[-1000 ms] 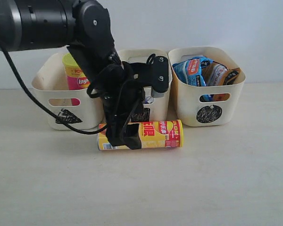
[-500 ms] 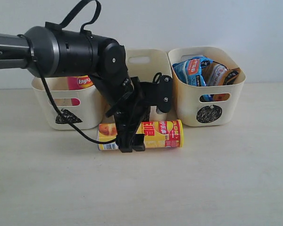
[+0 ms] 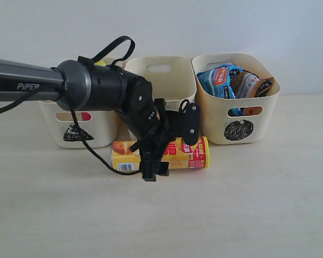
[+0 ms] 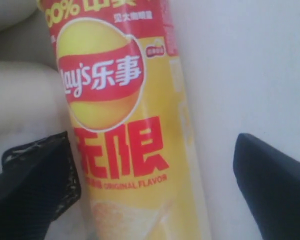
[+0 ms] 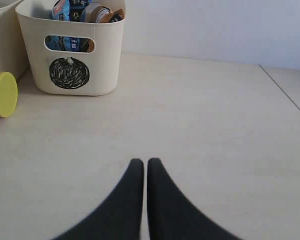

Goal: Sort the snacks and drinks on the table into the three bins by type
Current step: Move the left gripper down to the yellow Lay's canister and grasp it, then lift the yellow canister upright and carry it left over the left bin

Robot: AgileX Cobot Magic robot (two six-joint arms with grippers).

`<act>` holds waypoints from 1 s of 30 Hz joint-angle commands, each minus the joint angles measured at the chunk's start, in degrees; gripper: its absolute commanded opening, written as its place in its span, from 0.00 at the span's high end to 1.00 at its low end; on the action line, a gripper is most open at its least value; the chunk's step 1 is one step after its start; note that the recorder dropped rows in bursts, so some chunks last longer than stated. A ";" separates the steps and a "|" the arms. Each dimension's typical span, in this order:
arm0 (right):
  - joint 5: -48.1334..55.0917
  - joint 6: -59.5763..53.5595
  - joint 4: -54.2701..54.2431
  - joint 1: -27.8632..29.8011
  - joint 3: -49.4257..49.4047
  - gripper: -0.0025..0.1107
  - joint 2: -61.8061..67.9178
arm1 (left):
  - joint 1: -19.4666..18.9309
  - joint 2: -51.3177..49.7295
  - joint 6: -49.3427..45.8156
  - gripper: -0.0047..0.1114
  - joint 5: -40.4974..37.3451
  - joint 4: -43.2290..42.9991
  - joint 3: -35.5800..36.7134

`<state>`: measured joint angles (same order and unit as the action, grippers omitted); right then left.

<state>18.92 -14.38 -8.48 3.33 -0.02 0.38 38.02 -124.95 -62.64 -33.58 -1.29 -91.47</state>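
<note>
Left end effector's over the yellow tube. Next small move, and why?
Probably close the left end effector on the yellow tube: its jaws stand open with a finger on each side of the tube, which lies flat on the table.

soft, even light is washing every view, casting faint shadows on the table [image 3: 247, 215]; close up, the yellow tube [image 4: 125, 150] is blurring slightly.

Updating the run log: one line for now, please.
left gripper: open, astride yellow tube | yellow tube: lying on table | right gripper: shut, empty
</note>
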 commanded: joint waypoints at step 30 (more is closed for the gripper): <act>-1.25 0.31 0.08 0.08 0.02 0.98 -0.38 | 0.48 5.98 8.89 0.92 -11.10 7.23 0.41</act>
<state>18.56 -14.28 -8.48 3.33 -0.02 0.38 38.02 -121.66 -54.68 -42.77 1.82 -91.17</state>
